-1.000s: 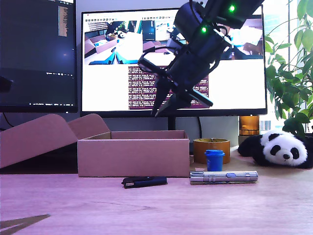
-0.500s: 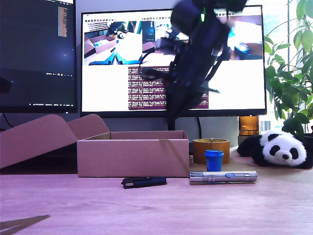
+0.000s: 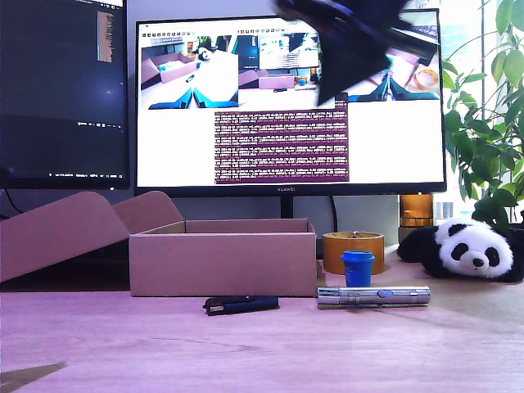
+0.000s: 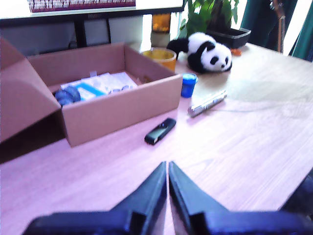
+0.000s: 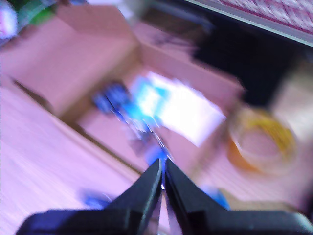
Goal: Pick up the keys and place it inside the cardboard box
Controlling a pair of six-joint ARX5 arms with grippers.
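The keys (image 4: 66, 94) lie inside the cardboard box (image 4: 122, 105). In the first wrist view we make out a round blue fob at the end of the box beside the open flap (image 3: 57, 229), with small silver pieces further along the floor, though the blur keeps us from being sure of each piece. They rest on or beside a white and blue sheet (image 4: 98, 85). In the exterior view the near wall of the box hides them.

The box stands on the wooden table (image 3: 327, 352), with its flap spread out toward the exterior view's left. Just in front of its near wall lies a small black stick (image 3: 241, 304). To the exterior view's right of that lies a silver torch (image 3: 374, 295). Behind the torch stands a small blue pot (image 3: 359, 268), and behind the pot a tan tape roll (image 3: 354, 246). A toy panda (image 3: 467, 250) lies at the exterior view's far right, below a plant (image 3: 491, 123). A monitor (image 3: 246, 123) stands behind the box.

Our first gripper (image 4: 167, 169) hangs over bare table on the near side of the box, fingers clenched together on nothing. Our second gripper (image 5: 162, 169) is above the box, its view badly smeared; the fingers look pressed together and empty. A blurred arm (image 3: 352, 33) crosses the top of the exterior view, well above everything.
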